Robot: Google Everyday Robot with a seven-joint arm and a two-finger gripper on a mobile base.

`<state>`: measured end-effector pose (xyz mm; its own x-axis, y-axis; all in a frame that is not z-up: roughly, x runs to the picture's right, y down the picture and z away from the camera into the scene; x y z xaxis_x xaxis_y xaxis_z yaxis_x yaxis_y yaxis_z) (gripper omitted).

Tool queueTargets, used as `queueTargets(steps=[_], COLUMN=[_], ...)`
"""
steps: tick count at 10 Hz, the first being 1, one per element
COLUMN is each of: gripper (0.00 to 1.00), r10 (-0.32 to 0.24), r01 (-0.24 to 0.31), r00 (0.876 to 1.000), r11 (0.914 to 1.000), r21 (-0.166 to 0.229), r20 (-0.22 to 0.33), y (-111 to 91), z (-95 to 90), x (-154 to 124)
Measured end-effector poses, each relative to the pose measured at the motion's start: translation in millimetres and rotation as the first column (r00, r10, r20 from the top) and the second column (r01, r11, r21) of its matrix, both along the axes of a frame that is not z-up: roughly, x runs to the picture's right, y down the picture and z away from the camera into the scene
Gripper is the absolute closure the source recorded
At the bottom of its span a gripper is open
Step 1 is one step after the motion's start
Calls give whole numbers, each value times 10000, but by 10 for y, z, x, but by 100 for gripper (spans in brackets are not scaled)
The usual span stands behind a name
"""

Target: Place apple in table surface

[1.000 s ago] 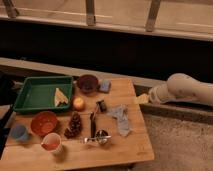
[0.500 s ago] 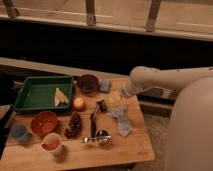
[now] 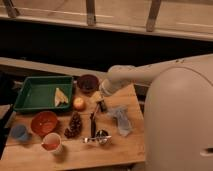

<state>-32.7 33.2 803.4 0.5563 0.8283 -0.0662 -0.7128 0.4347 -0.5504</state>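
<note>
The apple, small and yellow-orange with a reddish side, sits on the light-brown wooden table surface, just off the right front corner of the green tray. My gripper is at the end of the white arm that reaches in from the right. It hovers low over the table, a short way right of the apple and in front of the dark bowl. It is not touching the apple and nothing shows in it.
The green tray holds banana pieces. A pinecone-like cluster, orange bowl, blue cup, white cup, dark utensils and a grey cloth lie on the board. My arm's bulk fills the right.
My arm has swung left from beyond the table's right edge across the board, bringing the gripper near the apple. The objects on the table have not moved.
</note>
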Motion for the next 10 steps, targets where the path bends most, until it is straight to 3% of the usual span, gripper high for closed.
queueTargets(steps=[2,6,8,10], gripper=[20,20,20,20], r10=[-71,-75,-199,-308], r01=[67,71,204,340], r00=[9990,9989,9981,9932], r11=[10000,9999,9998,9991], r21=[73,72,-65,-266], r20=[450,453,580,1126], y=[-11,-9,39,76], z=[-57,-58,-13,99], x=[-206,-207,-230,-453])
